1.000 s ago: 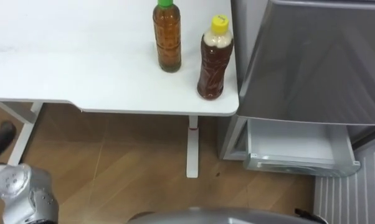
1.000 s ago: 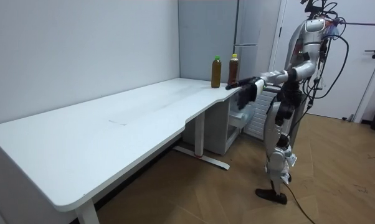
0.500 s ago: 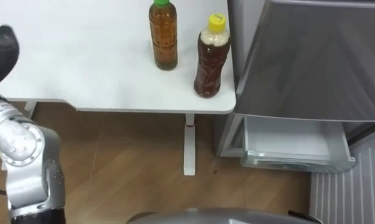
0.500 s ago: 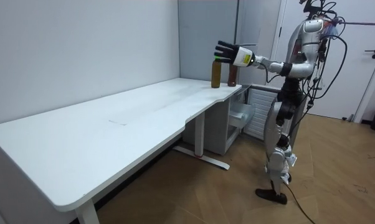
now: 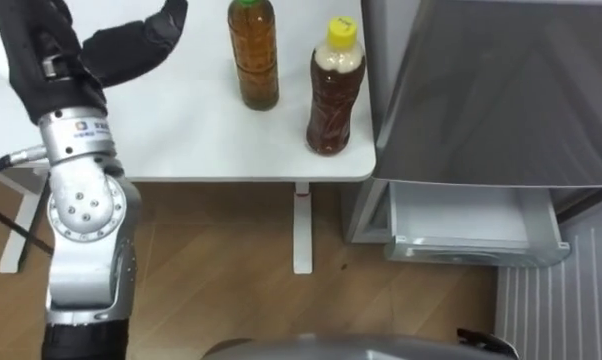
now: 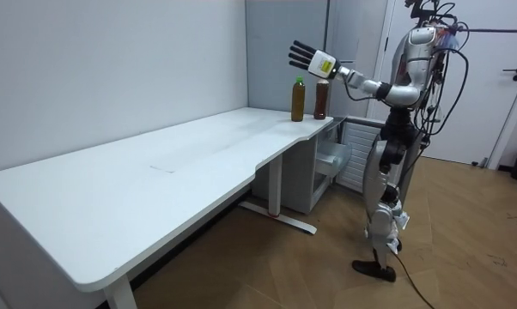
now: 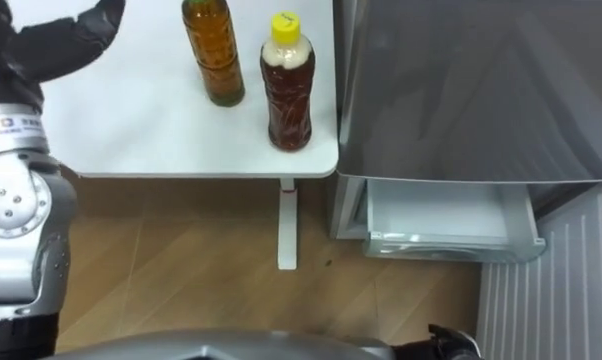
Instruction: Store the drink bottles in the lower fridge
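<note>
1. robot stands at the table corner beside the fridge (room view, right of frame), left arm stretched out over the table.
2. left hand (image 5: 49, 48), black-gloved, sits in the upper left of the left eye view. in the room view its fingers are spread and straight, so it is wide open with nothing in it. the thumb points toward the bottles but is apart from them.
3. task things, both upright on the white rectangular table (image 5: 171, 130) near its right edge, top centre of frame:
   - clear plastic bottle of amber drink with a green cap (image 5: 254, 55);
   - clear plastic bottle of dark brown drink with a yellow cap (image 5: 334, 90), just right of and below the first, nearest the fridge.
   the two stand close together; they do not touch.
4. fridge: grey metal upper door (image 5: 501, 90) fills the upper right. below it, lower right of frame, the white lower fridge drawer (image 5: 476, 250) is pulled out; the part in sight holds nothing.
5. progress, judged: drawer is ready, but no drink is grasped or placed. left to do: take each bottle, carry it to the drawer, set it in.
6. likely step in hand: reach for the green-capped bottle, the nearer to the thumb.
</note>
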